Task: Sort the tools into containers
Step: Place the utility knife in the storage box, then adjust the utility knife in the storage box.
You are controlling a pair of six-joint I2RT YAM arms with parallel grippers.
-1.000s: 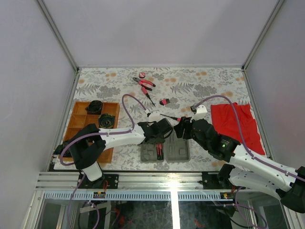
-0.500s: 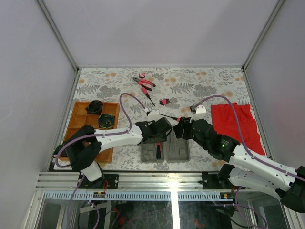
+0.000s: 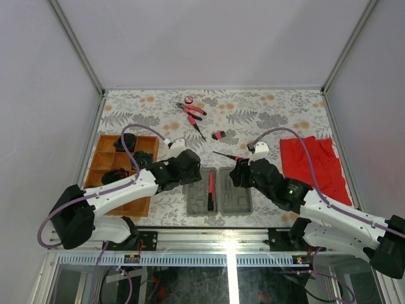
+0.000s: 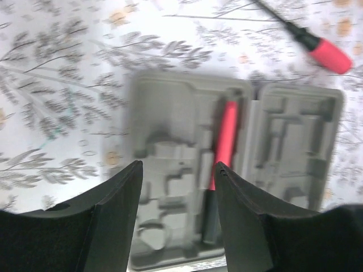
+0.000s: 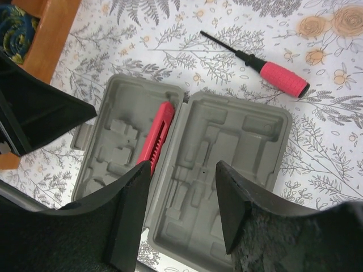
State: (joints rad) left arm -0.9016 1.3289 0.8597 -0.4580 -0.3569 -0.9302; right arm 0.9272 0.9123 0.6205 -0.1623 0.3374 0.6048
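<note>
Loose screwdriver (image 5: 255,61) is seen beyond the right gripper (image 5: 182,170) fingers; grey case (image 5: 244,141) sits beneath them.
Right and left gripper (image 4: 177,170) are held half open, empty. The screwdriver is judged light, rigid; pink handle to be grasped, not thin shaft.

The grey case (image 5: 244,141) is looking like hard, matt plastic with smooth moulded dips. The red tool (image 5: 154,139) is looking like smooth plastic. The screwdriver (image 5: 282,80) is showing a ribbed pink handle and a thin dark shaft. The tray (image 3: 104,161) is looking like orange-brown wood. The red cloth (image 3: 313,166) is looking soft and wrinkled. The flowery table cover (image 3: 278,107) is looking flat and matt.
</note>
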